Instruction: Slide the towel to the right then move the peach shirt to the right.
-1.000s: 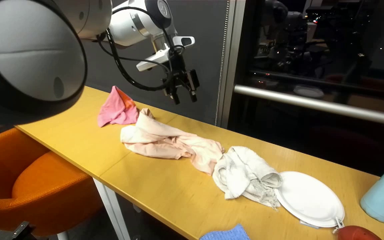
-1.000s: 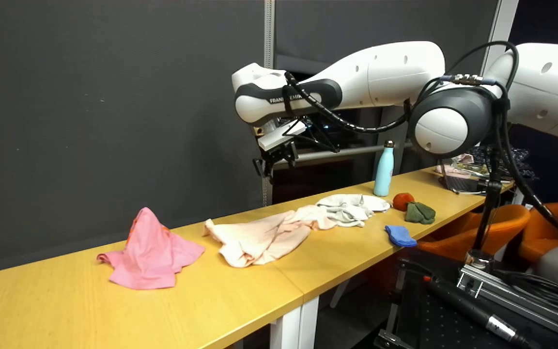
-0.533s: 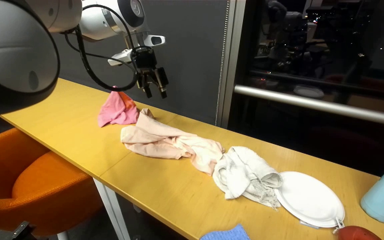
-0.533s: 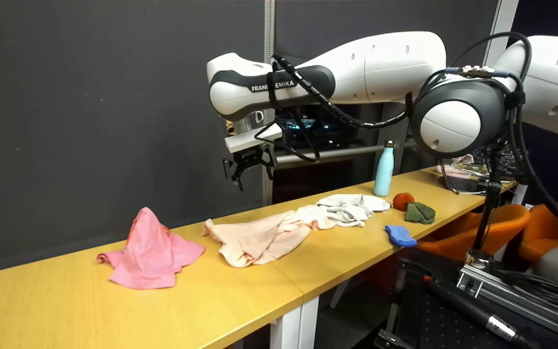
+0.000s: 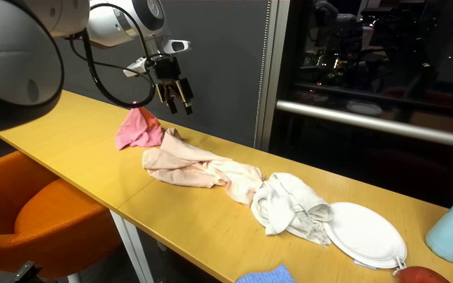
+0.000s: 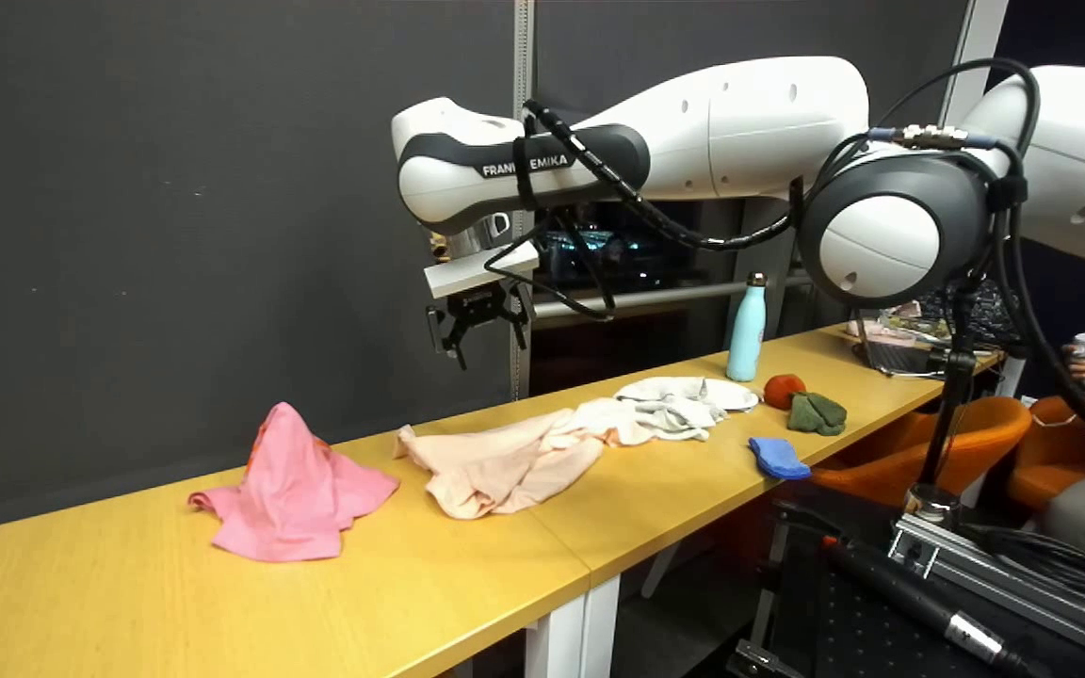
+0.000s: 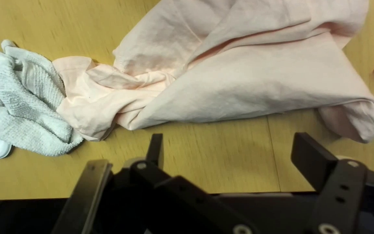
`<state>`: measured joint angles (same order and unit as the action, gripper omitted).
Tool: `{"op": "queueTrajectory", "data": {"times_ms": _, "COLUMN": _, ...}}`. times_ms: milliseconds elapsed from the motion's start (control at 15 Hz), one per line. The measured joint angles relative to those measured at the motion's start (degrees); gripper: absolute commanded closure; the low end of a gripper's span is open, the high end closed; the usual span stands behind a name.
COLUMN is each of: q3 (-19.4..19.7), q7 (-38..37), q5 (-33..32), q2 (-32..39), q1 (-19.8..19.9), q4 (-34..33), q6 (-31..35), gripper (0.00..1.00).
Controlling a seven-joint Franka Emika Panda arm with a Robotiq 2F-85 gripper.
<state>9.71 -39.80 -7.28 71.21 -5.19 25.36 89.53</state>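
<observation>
The peach shirt (image 5: pixel 203 169) lies crumpled along the table; it also shows in an exterior view (image 6: pixel 514 461) and across the upper wrist view (image 7: pixel 239 78). The white towel (image 5: pixel 289 204) lies bunched against one end of the shirt and touches it; it also shows in an exterior view (image 6: pixel 670 419) and at the left of the wrist view (image 7: pixel 28 107). My gripper (image 7: pixel 229 146) is open and empty, with bare table showing between its fingers. In both exterior views the gripper (image 5: pixel 181 111) (image 6: pixel 492 350) hangs in the air above the level of the shirt, touching nothing.
A pink cloth (image 5: pixel 140 129) stands peaked beyond the shirt's far end. A white plate (image 5: pixel 368 237) touches the towel. A blue bottle (image 6: pixel 747 334), a red object (image 6: pixel 784 390), a green cloth (image 6: pixel 817 414) and a blue cloth (image 6: pixel 778 459) are on the table. A dark wall (image 6: pixel 222 235) runs behind.
My gripper has moved left in both exterior views, toward the pink cloth's end. The cloths have not moved. A hand with a white controller now shows at an exterior view's right edge.
</observation>
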Motion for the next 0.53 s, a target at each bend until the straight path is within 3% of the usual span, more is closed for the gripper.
{"op": "queueTrajectory", "data": {"times_ms": 200, "q3": 0.7, "q7": -1.9, "q5": -2.0, "q2": -0.3, "q1": -1.0, "q4": -0.3, "q6": 1.4, "gripper": 0.0}}
{"op": "queueTrajectory", "data": {"times_ms": 533, "q3": 3.6, "q7": -10.0, "q5": -6.6, "q2": -2.6, "q1": -6.8, "q4": -0.6, "q6": 1.4, "gripper": 0.0}}
